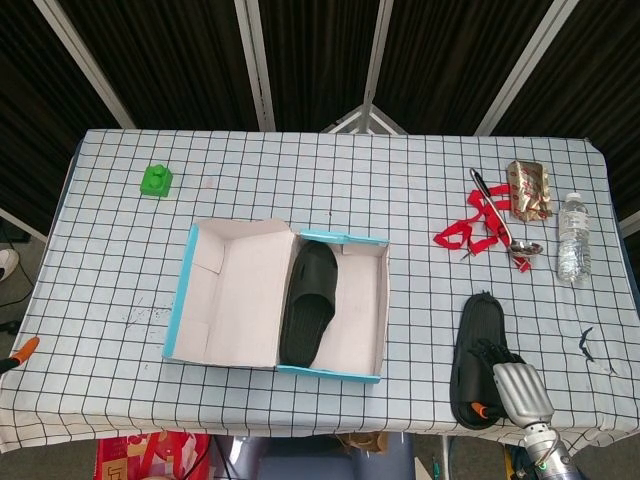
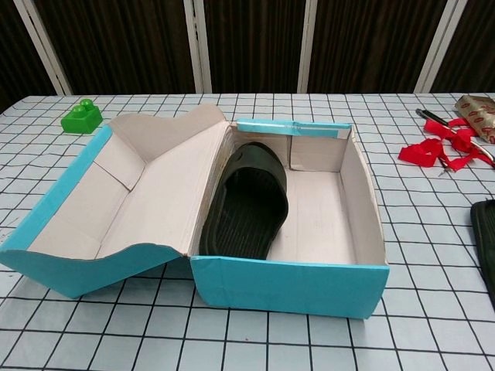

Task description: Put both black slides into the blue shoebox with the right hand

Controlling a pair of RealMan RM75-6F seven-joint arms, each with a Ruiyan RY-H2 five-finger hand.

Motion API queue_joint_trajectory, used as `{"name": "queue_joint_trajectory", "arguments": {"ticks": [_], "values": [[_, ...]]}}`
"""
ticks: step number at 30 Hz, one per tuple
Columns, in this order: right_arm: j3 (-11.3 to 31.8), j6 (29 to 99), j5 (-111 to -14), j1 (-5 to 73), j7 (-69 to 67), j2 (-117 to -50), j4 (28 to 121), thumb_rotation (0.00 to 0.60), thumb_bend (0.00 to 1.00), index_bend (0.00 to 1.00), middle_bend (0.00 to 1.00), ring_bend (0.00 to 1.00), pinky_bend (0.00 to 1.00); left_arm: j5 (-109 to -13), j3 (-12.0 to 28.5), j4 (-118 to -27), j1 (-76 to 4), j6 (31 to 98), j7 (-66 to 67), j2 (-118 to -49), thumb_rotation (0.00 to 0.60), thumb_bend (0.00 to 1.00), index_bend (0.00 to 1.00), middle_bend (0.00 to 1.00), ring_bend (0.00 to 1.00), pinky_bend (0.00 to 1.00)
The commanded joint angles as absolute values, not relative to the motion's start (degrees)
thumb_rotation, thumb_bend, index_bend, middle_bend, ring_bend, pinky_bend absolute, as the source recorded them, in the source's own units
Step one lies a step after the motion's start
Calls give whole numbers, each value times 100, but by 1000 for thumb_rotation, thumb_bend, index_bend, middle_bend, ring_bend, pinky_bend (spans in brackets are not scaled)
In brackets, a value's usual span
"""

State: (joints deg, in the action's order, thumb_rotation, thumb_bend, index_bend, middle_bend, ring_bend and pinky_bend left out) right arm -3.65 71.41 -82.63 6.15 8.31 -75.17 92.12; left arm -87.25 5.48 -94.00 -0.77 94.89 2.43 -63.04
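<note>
We see a table point(image 1: 120, 270) under white black-grid cloth, dark slatted panels behind. One slide point(image 1: 307, 317) lies in the blue shoebox point(image 1: 178, 300). At 4 o'clock, the right hand point(image 1: 518, 390) rests on the other slide point(image 1: 474, 330); grasp unclear. Left hand barely in view at the left edge.

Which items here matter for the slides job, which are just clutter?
Job: blue shoebox, slide in box, second slide on table, right hand over it.
Clutter: green block, red ribbon, spoon, foil pouch, water bottle.
</note>
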Motion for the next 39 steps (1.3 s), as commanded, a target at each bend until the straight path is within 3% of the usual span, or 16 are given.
{"name": "queue_joint_trajectory", "arguments": {"ticks": [1, 7, 15, 29, 34, 39], "values": [[-362, 7146, -8270, 617, 836, -7531, 9194, 600, 208, 348, 238, 182, 217, -8727, 547, -9403, -77, 9492, 250, -6307, 600, 164, 76, 0, 0, 0], [-341, 7320, -8399, 576, 681, -7557, 9167, 600, 376, 481, 337, 216, 217, -8725, 549, -9410, -73, 9499, 253, -6309, 600, 165, 76, 0, 0, 0], [-342, 7417, -8476, 546, 559, -7521, 9200, 600, 484, 597, 446, 256, 217, -8727, 549, -9414, -68, 9508, 248, -6303, 600, 165, 76, 0, 0, 0], [-4, 7703, -8565, 673, 503, -6701, 10055, 600, 518, 623, 457, 257, 217, -8726, 560, -9419, -44, 9551, 150, -6271, 600, 164, 76, 0, 0, 0], [320, 7801, -8580, 854, 635, -6192, 10772, 600, 524, 622, 457, 257, 217, -8736, 556, -9426, -36, 9562, 123, -6262, 600, 165, 76, 0, 0, 0], [619, 7452, -8407, 1184, 386, -5669, 11668, 600, 539, 623, 457, 257, 217, -8739, 555, -9431, -33, 9565, 107, -6257, 600, 164, 76, 0, 0, 0]]}}
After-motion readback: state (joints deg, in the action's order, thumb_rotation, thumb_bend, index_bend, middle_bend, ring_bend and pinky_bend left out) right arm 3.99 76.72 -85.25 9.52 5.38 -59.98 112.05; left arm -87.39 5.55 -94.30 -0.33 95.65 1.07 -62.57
